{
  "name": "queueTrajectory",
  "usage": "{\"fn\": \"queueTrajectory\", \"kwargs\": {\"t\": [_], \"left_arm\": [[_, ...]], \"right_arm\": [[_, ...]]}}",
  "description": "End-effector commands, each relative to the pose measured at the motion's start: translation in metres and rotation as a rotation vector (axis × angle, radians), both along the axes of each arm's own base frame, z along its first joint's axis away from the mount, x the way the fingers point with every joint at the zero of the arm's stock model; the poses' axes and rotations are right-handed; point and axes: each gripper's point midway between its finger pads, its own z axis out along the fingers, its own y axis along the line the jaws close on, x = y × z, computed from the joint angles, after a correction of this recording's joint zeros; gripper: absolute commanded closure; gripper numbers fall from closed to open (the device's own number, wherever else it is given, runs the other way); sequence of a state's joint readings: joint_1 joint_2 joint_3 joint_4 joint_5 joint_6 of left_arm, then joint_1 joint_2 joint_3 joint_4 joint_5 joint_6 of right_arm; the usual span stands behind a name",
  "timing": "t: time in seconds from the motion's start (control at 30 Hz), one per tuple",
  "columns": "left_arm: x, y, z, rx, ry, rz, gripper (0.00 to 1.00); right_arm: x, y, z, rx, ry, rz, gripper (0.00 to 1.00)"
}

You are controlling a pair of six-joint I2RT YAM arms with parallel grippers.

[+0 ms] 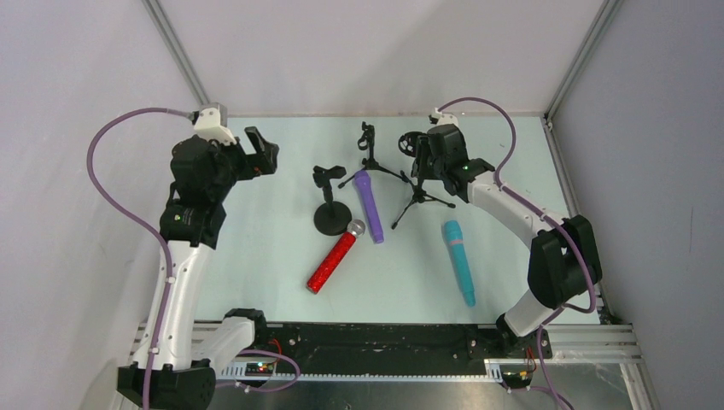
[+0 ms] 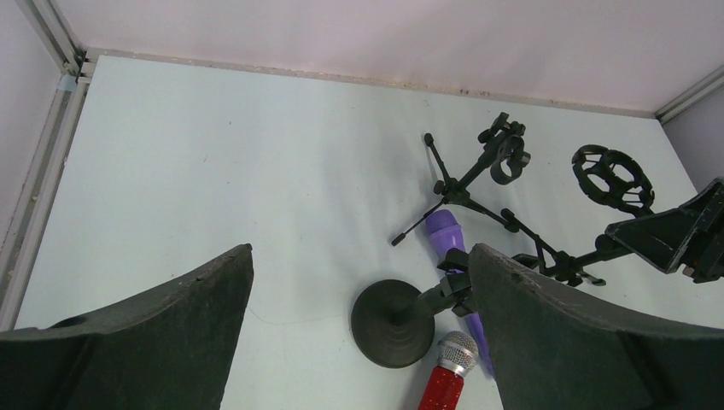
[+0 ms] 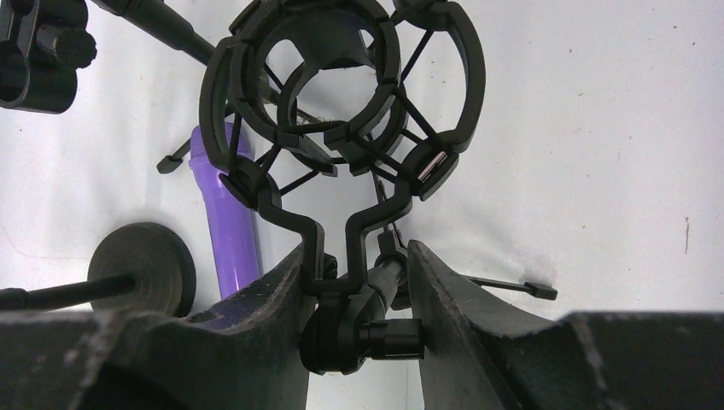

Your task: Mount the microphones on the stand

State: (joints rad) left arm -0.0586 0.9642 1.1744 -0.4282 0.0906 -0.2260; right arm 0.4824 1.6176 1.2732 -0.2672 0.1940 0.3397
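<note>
The three mics lie loose on the table [image 1: 256,273], none mounted. The red mic [image 1: 333,260] has its head just beside the round-base stand [image 1: 331,219]. The purple mic [image 1: 369,205] lies between that stand and the tripod legs, and the teal mic [image 1: 458,260] sits apart to the right.

The right gripper [image 3: 357,256] is opening around the neck of the shock-mount stand [image 3: 341,85], just under its ring. The left gripper [image 1: 263,151] hangs wide open and empty, well left of everything.

The step looks like letting go of that stand. It should be held steady, without twisting, while the left takes a mic by its body.

The right wrist view shows the gripper at the neck most closely. Only the overhead shows the teal mic.
</note>
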Motion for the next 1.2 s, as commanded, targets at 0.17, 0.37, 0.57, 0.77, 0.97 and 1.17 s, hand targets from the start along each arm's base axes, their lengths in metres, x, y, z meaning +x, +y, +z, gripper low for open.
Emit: {"fn": "queueTrajectory", "kwargs": {"t": [0.17,0.37,0.57,0.77,0.97,1.17], "left_arm": [[0.003,0.000,0.005,0.019,-0.030,-0.013,0.00],[0.004,-0.001,0.004,0.017,-0.026,-0.016,0.00],[0.005,-0.001,0.003,0.015,-0.022,-0.019,0.00],[0.006,-0.001,0.003,0.017,-0.021,-0.017,0.00],[0.006,-0.001,0.002,0.017,-0.019,-0.015,0.00],[0.006,0.000,0.002,0.019,-0.018,-0.014,0.00]], "right_arm": [[-0.010,0.008,0.005,-0.002,-0.012,0.071,0.32],[-0.011,0.008,0.025,0.010,-0.064,0.089,0.08],[-0.009,0.004,0.042,-0.004,-0.118,0.116,0.01],[-0.004,0.003,0.047,-0.013,-0.127,0.164,0.00],[0.007,0.012,0.049,-0.048,-0.107,0.226,0.01],[0.020,0.022,0.025,-0.120,-0.002,0.267,0.08]]}}
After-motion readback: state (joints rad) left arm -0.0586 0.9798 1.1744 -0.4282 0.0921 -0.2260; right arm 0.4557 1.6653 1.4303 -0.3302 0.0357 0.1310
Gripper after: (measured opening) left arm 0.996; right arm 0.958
